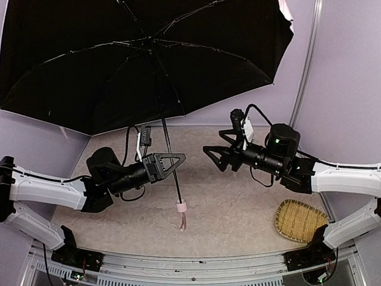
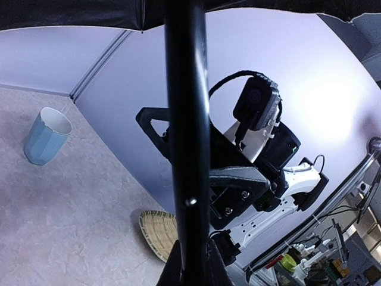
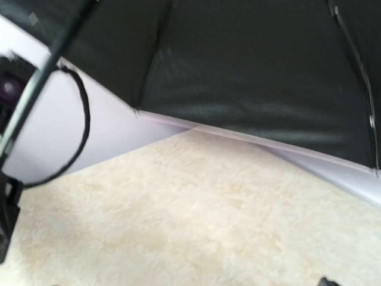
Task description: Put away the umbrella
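From the overhead camera, I judge the job barely begun. The umbrella (image 1: 143, 53) is spread fully open, its black lining facing down over the far half of the table (image 1: 238, 202), so nothing is collapsed or stowed. Closing the canopy, folding the shaft and setting it somewhere are all left to do. My left tool (image 1: 172, 159) is clenched on the thin black shaft (image 1: 169, 140) about midway down. The canopy sits above and behind it, and the pink handle (image 1: 181, 208) with its strap hangs below, close to the table. My right tool (image 1: 215, 156) stands spread wide and grasps nothing. It points toward the shaft from the right but stays apart from it. A woven tray (image 1: 299, 220) lies near the right arm.

The left wrist camera has the shaft running straight up the picture between my own fingers. The right tool is beyond it with its jaws apart, plus a pale blue cup (image 2: 46, 136) far left.

The right wrist camera shows canopy lining (image 3: 250, 65) overhead, bare table, and the shaft and part of my left tool at the left edge; its own jaws are almost out of the picture.
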